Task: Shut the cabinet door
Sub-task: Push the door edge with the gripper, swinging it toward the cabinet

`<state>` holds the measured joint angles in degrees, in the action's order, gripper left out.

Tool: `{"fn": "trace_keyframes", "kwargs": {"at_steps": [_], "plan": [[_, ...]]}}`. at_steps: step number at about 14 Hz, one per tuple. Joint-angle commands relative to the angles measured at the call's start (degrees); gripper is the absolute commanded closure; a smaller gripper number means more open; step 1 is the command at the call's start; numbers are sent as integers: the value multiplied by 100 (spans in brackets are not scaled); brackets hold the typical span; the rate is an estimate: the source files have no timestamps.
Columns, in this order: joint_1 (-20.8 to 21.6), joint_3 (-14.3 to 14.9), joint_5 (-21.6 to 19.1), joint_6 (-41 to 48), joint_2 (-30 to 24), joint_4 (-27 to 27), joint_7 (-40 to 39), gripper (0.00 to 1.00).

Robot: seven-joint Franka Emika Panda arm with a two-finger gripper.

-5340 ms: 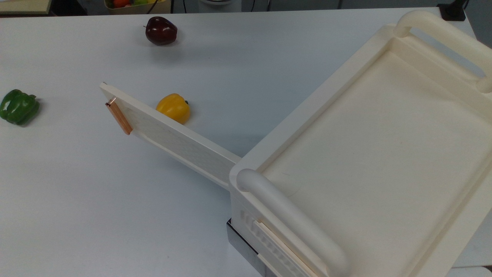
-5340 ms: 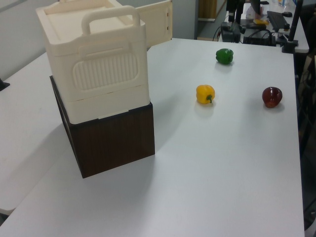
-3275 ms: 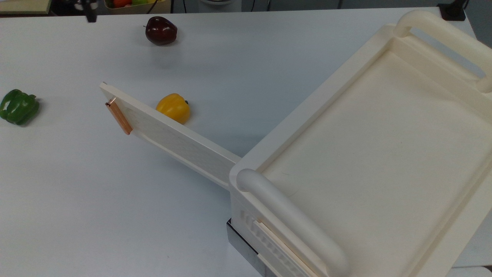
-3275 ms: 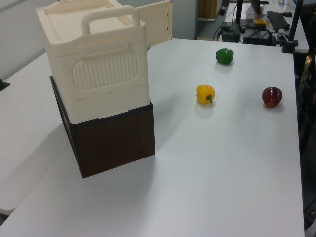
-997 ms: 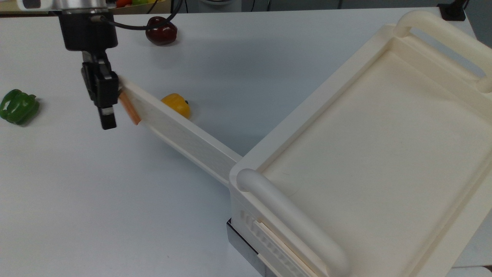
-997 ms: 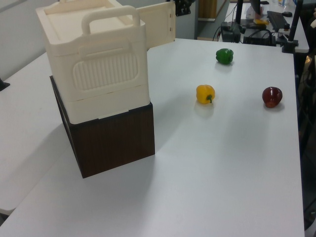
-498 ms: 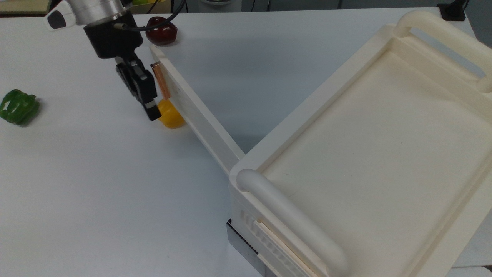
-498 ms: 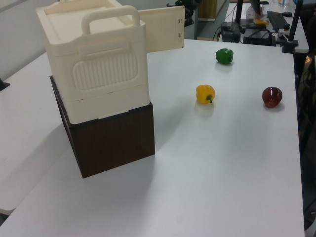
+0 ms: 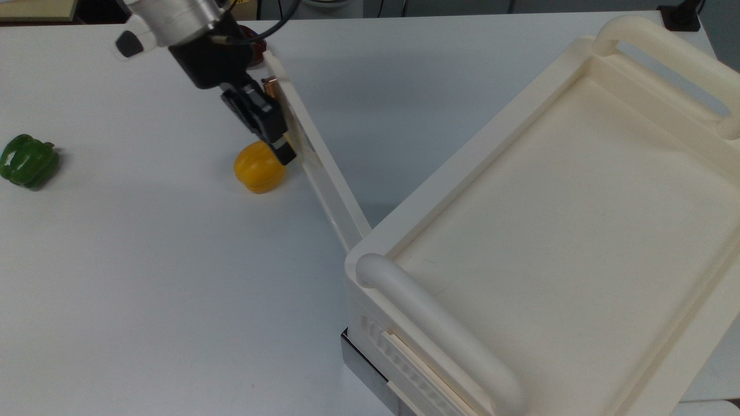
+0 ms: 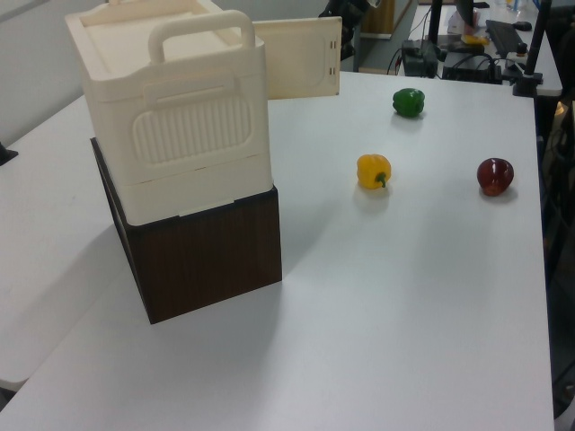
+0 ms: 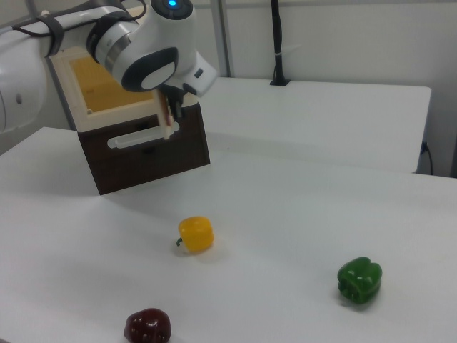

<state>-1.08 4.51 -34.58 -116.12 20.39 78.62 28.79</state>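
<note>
Green pepper (image 9: 29, 160): on the white table (image 9: 144, 277), at 9 o'clock in the top view, well apart from the rest.

Gripper (image 9: 276, 140): black, on the arm's silver wrist, at 11 o'clock in the top view, pressed against the handle face of the cabinet door; whether its fingers are apart or together cannot be told.

Yellow pepper (image 9: 259, 167): on the table just under the gripper tip, at 8 o'clock of it.

Dark red apple (image 10: 495, 176): at 3 o'clock in the left view.

Cabinet door (image 9: 315, 156): cream panel, ajar, running from the cabinet's corner toward 11 o'clock in the top view; copper handle (image 9: 270, 88) near its free edge.

Cabinet (image 9: 555, 231): cream, recessed top, on a dark brown base (image 10: 207, 256).
</note>
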Motion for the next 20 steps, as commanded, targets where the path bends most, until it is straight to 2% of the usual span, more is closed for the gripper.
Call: {"fn": "trace_keyframes", "kwargs": {"at_steps": [1,3,9,20], "plan": [[47,-152,-294,414,-79,39,56,100],[56,-310,-408,415,-87,39,65,100],[125,-855,-409,248,-44,-66,118,98],[1074,-873,-409,-886,44,-40,135,97]]}}
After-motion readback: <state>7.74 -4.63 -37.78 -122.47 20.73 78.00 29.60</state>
